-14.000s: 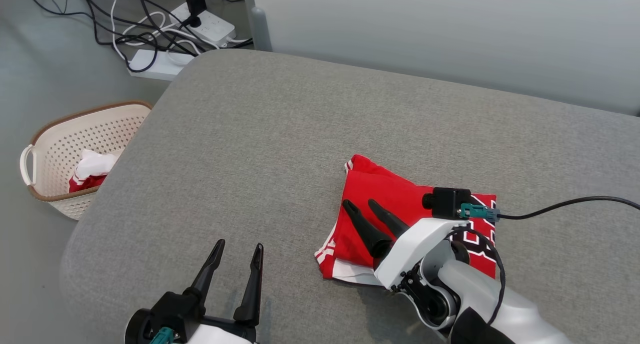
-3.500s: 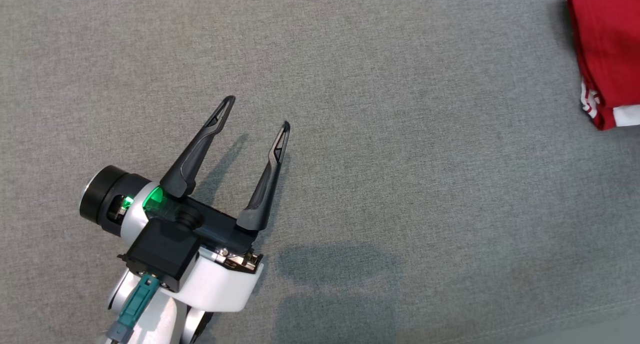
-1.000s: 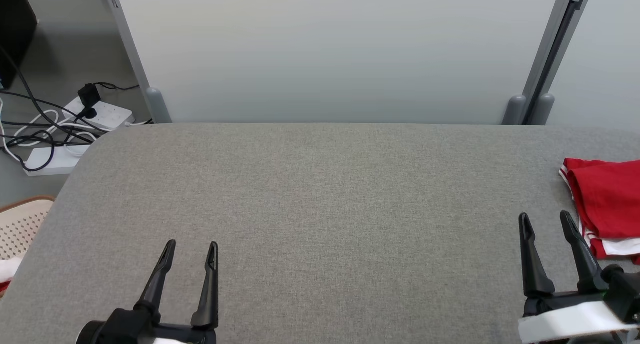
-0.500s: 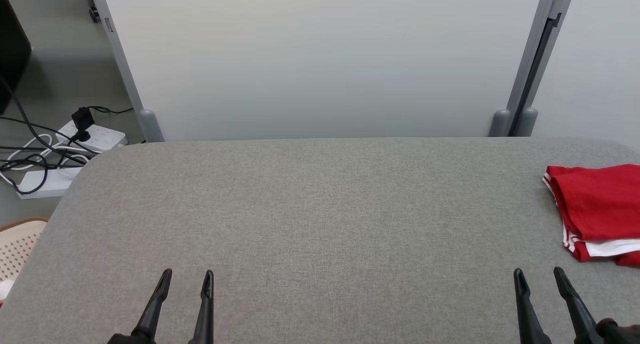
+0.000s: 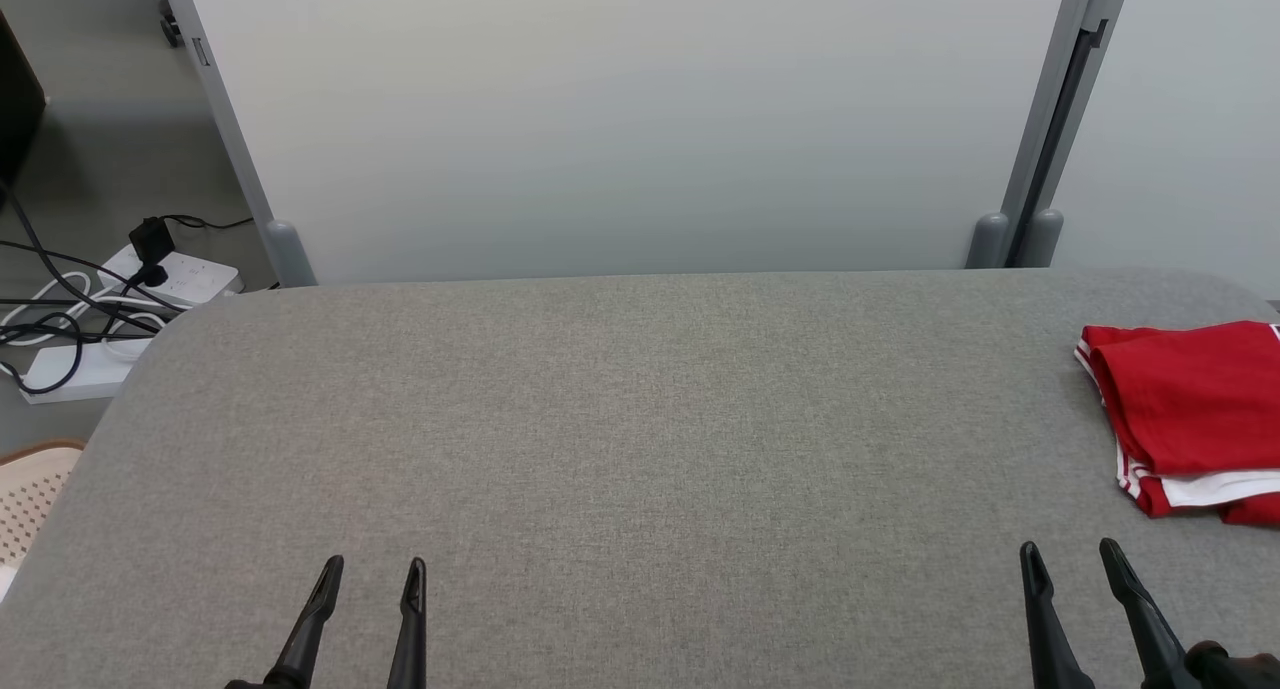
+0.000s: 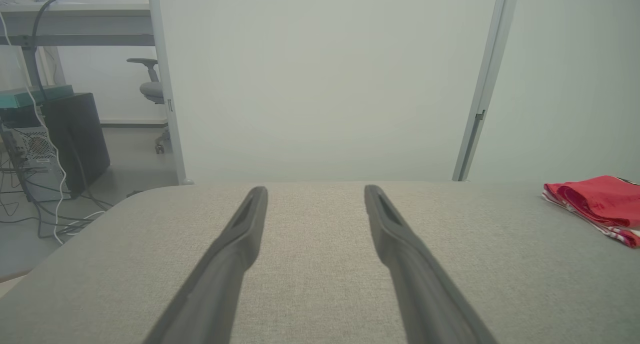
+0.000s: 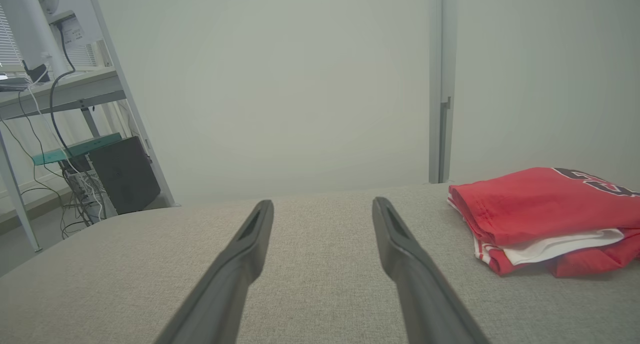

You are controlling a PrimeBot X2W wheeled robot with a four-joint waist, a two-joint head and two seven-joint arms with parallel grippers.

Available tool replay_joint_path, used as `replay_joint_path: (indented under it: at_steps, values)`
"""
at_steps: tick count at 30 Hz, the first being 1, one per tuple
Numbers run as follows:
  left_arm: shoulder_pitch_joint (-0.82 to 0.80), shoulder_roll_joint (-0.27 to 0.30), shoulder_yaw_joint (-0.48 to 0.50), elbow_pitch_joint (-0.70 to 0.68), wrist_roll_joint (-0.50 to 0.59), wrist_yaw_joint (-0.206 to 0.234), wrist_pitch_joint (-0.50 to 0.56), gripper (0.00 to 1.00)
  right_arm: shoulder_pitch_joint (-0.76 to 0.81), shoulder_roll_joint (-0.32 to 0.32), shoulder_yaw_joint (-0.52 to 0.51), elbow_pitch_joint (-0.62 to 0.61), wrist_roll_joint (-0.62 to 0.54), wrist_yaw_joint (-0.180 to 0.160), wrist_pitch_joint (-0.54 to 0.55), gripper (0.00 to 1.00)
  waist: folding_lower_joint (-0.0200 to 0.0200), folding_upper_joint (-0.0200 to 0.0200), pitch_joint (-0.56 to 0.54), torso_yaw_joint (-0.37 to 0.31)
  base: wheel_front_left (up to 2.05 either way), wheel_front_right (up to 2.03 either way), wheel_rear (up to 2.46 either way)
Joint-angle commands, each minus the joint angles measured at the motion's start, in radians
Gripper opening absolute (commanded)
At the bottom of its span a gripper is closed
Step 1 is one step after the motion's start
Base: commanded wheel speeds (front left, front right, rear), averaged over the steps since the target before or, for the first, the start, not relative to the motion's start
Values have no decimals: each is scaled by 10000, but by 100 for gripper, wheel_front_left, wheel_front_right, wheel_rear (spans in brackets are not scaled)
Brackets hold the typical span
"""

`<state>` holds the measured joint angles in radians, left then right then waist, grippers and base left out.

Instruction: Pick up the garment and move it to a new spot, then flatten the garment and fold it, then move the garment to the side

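The garment (image 5: 1195, 414) is a red piece with white trim, folded into a thick pad at the right side of the grey table (image 5: 620, 419). It also lies at the right in the left wrist view, garment (image 6: 597, 201), and close by in the right wrist view, garment (image 7: 545, 214). My left gripper (image 5: 372, 569) stands open at the lower left, nothing between its fingers. My right gripper (image 5: 1068, 554) is open at the lower right, a little nearer than the garment and to its left, apart from it.
A pale partition wall (image 5: 620, 119) rises behind the table. Power strips and tangled cables (image 5: 90, 309) lie on the floor at the far left. A corner of a cream perforated basket (image 5: 25, 499) stands by the table's left edge. A dark computer case (image 6: 75, 139) stands further left.
The head camera has tilted up a little, so the table and garment sit differently in the picture. Both grippers have sunk toward the bottom edge and stay open. The garment lies still.
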<state>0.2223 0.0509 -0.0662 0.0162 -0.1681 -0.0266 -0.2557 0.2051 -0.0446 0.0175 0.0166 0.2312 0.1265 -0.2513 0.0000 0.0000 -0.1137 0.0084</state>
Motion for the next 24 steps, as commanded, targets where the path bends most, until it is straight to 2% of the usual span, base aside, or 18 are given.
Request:
replay_joint_path:
  at_steps: [1,24]
  values:
    - [-360,-6,321,-190,74,0,-60,100,-279,-152,291,-285,40,42,-105,100,0,0,5,10,0,0,0]
    - [-529,-6,245,-98,-87,20,-61,100,-388,-292,395,-358,115,42,-105,100,0,0,209,21,0,0,0]
